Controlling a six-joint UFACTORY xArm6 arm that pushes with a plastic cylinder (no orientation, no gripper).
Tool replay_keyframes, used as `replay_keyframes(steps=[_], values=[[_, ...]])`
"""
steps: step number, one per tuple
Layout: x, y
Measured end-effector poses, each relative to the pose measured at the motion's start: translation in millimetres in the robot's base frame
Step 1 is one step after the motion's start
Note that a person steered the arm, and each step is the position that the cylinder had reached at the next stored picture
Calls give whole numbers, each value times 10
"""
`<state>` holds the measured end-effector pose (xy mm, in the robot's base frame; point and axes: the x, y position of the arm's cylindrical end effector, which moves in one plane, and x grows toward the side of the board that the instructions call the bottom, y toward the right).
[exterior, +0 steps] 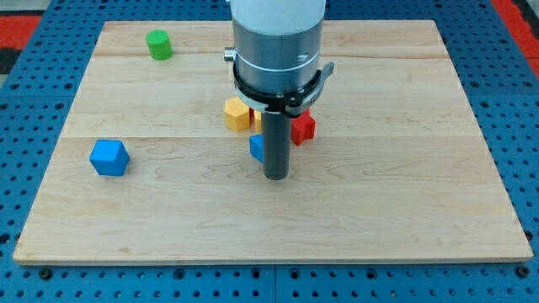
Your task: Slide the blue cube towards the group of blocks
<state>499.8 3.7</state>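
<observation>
The blue cube sits alone near the board's left edge, well apart from the group at centre: yellow block, red block, a second blue block. My tip, a bare rod with nothing to open or close, rests just right of that second blue block, so the cube lies far to its left and wants pushing rightward.

My arm comes down from the view's top — rod upright, my tip set low near the view's middle.

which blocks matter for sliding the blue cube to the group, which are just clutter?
In the job:
blue cube, view's left
my tip
group: yellow hexagonal block, red block, second blue block partly behind the rod

Lying about:
green cylinder, view's top left
</observation>
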Motion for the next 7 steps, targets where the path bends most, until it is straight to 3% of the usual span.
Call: replay_keyframes(steps=[3, 4, 5, 6, 7], values=[[-61, -297], [312, -736], [507, -1550], [450, -2412], [180, -2495]])
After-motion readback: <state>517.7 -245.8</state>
